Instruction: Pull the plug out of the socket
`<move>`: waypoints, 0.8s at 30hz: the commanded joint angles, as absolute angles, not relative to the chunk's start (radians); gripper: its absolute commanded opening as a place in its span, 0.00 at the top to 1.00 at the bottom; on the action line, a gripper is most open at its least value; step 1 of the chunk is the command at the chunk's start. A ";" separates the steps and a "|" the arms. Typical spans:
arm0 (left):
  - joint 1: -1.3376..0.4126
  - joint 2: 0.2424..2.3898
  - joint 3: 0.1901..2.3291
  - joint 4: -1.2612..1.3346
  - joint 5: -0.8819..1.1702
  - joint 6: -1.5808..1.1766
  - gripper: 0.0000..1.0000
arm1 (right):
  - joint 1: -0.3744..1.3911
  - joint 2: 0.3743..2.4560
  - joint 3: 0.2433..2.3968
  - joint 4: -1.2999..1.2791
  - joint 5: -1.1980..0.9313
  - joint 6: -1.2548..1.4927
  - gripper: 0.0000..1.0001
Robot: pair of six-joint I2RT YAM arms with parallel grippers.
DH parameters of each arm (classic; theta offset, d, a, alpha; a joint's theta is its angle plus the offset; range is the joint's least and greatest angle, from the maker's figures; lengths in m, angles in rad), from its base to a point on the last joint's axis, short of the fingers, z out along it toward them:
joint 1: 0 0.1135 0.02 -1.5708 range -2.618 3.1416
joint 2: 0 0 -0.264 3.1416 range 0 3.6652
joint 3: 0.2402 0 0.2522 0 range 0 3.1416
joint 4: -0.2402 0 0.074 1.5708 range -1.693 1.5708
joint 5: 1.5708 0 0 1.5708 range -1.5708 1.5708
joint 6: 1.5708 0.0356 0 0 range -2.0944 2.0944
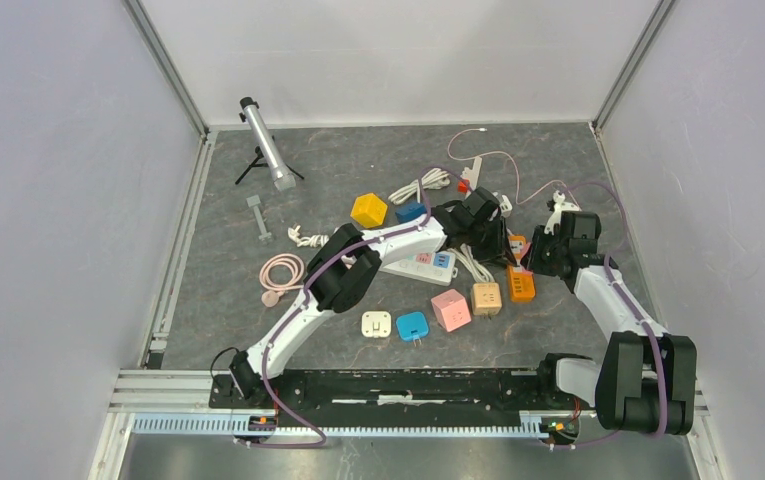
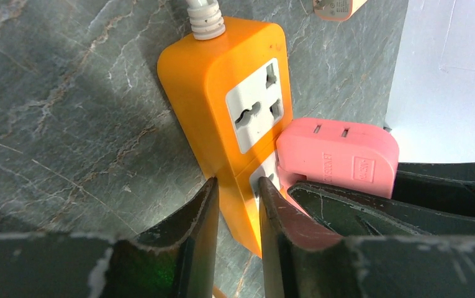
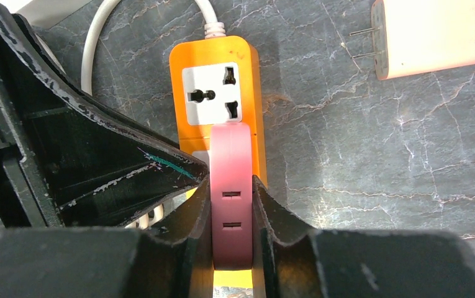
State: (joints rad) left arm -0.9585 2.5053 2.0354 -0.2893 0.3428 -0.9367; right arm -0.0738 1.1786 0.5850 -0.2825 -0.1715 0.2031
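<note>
A grey marbled table top, walled in by pale panels, carries everything. Two black-and-white arms reach across it from the near edge: the left arm stretches diagonally to right of centre, and the right arm bends inward to meet it.

A silver metal cylinder on a small black tripod stands at the far left. A long white power strip lies under the left arm's forearm, and a coiled pink cable lies to that arm's left.

The orange plastic power strip with white socket faces lies flat where the two wrists meet, its white cord leaving the far end. One socket face is bare. The other holds the pink rounded plastic plug, which is seated in the strip and stands up from it.

The left gripper is closed to a narrow gap on the middle of the orange strip, with one finger against its side wall and the other beside the plug's base. The right gripper is clamped on the pink plug, a finger pressed to each flat side.

Smaller pieces lie around: a yellow cube socket, a pink cube socket, a tan cube socket, a blue adapter, a white square adapter and a cream two-pronged adapter near the strip.
</note>
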 commanded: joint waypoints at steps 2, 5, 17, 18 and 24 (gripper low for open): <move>-0.986 2.557 2.042 -0.421 0.253 -0.890 0.71 | -0.071 1.151 0.616 -0.294 -0.197 0.187 1.00; -0.986 2.560 2.041 -0.466 0.237 -0.878 0.74 | -0.071 1.148 0.644 -0.305 -0.197 0.163 1.00; -0.985 2.566 2.076 -0.560 0.222 -0.848 0.76 | -0.071 1.056 0.719 -0.319 -0.084 0.144 1.00; -0.985 2.559 2.081 -0.560 0.223 -0.839 0.74 | -0.071 1.050 0.725 -0.331 -0.057 0.144 1.00; -0.970 2.462 2.152 -0.518 0.264 -0.726 0.48 | -0.077 1.037 0.732 -0.403 0.092 0.144 1.00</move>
